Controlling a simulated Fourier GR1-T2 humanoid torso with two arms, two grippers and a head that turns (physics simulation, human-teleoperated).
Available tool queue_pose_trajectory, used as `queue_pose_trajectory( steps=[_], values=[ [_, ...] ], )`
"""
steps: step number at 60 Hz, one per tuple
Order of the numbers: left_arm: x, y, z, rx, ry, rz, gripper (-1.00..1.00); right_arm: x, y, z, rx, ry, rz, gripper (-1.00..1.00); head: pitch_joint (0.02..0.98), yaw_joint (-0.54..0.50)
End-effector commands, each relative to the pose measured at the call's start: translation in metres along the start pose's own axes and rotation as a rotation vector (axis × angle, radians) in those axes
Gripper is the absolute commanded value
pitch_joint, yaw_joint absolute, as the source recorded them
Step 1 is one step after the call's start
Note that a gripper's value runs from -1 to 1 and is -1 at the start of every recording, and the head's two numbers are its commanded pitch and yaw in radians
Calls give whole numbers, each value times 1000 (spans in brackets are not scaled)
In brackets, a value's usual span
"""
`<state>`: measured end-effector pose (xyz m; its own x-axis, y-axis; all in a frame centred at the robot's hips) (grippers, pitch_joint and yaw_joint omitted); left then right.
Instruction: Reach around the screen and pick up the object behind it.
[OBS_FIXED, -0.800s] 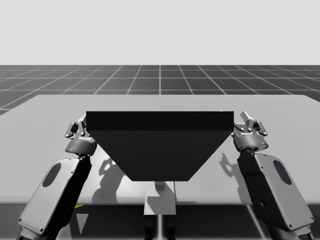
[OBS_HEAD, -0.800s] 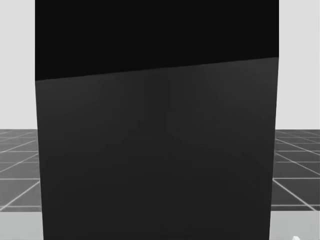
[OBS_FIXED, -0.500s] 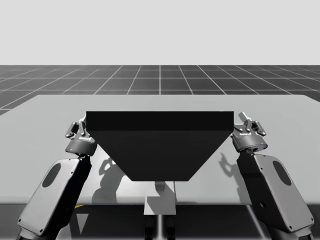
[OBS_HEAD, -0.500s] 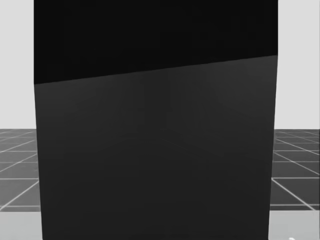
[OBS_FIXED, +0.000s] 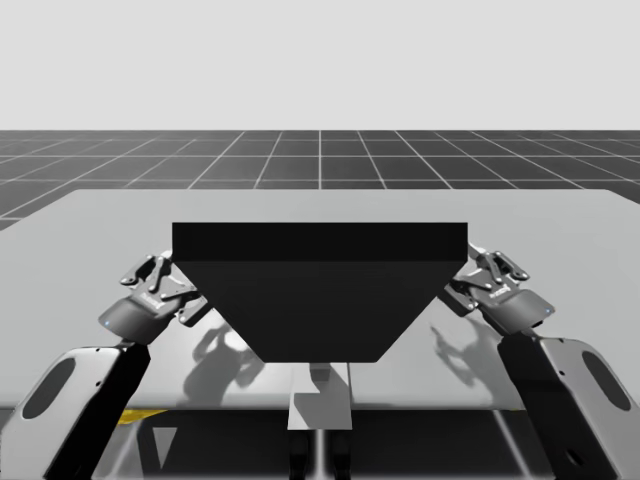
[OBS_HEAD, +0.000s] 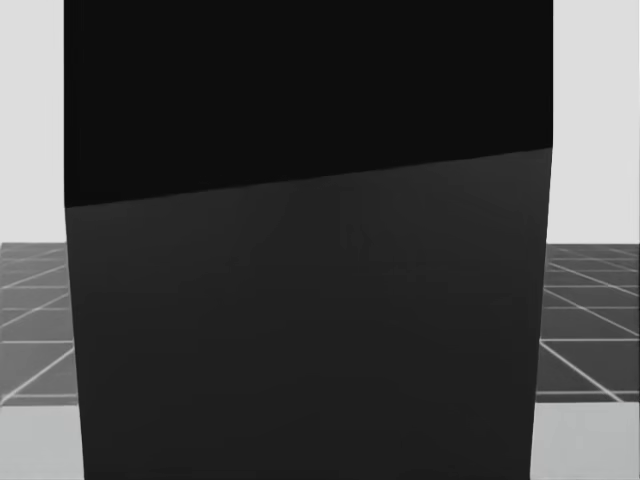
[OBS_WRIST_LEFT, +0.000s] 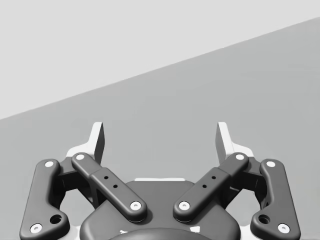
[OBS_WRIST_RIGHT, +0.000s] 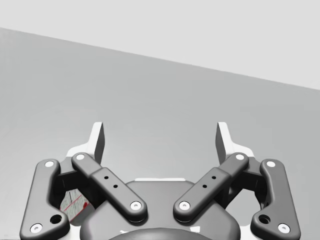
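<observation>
In the high view the black screen (OBS_FIXED: 320, 290) stands across the middle of the grey table (OBS_FIXED: 100, 230), wide at its top edge and narrowing toward me, above a grey stand (OBS_FIXED: 320, 405). My left gripper (OBS_FIXED: 153, 270) is just beside the screen's left top corner and my right gripper (OBS_FIXED: 498, 267) just beside its right top corner. Both have their fingers spread with nothing between them. The object is hidden behind the screen, so I cannot tell which way it points or how its long axis runs. A yellow sliver (OBS_FIXED: 135, 415) shows at the table's near edge beside my left arm (OBS_FIXED: 80, 400). In the head view the screen (OBS_HEAD: 310, 300) rises close ahead, darker above and greyer below, with table (OBS_HEAD: 35, 440) and grid floor at either side. In the left wrist view the left gripper (OBS_WRIST_LEFT: 160, 135) is wide open, with bare table (OBS_WRIST_LEFT: 200, 100) ahead of its fingers (OBS_WRIST_LEFT: 97, 140). In the right wrist view the right gripper (OBS_WRIST_RIGHT: 160, 135) is equally wide apart over bare table (OBS_WRIST_RIGHT: 150, 90). A pale patch with red lines (OBS_WRIST_RIGHT: 75, 204) peeks from under its linkage. I cannot tell what it is.
</observation>
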<state>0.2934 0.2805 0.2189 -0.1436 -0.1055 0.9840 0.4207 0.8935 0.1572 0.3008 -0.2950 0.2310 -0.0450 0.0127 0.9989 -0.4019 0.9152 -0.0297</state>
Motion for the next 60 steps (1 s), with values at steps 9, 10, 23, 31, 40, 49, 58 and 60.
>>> queue_pose_trajectory(
  steps=[9, 10, 23, 31, 40, 49, 58, 60],
  values=[
    [6, 10, 41, -263, 24, -46, -1000, -18, -1, 46, 260, 13, 105, -1000, 144, -20],
    [7, 10, 42, -277, 25, -40, -1000, -18, -1, 48, 264, 9, 106, -1000, 145, -21],
    [10, 27, 55, -394, 41, -18, -1000, -21, -12, 72, 357, 19, 108, -1000, 153, -23],
    [3, 25, 53, -429, 55, -11, -1000, -25, -15, 71, 375, 12, 126, -1000, 152, -28],
    [2, 11, 49, -485, 51, -42, -1000, -35, -14, 54, 415, 7, 132, -1000, 155, -30],
    [10, -1, 44, -535, 32, -69, -1000, -47, -16, 25, 443, -4, 136, -1000, 159, -31],
    [14, -5, 41, -557, 28, -91, -1000, -56, -14, 0, 488, 3, 137, -1000, 164, -31],
    [14, -6, 40, -561, 29, -90, -1000, -60, -14, -7, 503, 11, 126, -1000, 165, -31]
  ],
)
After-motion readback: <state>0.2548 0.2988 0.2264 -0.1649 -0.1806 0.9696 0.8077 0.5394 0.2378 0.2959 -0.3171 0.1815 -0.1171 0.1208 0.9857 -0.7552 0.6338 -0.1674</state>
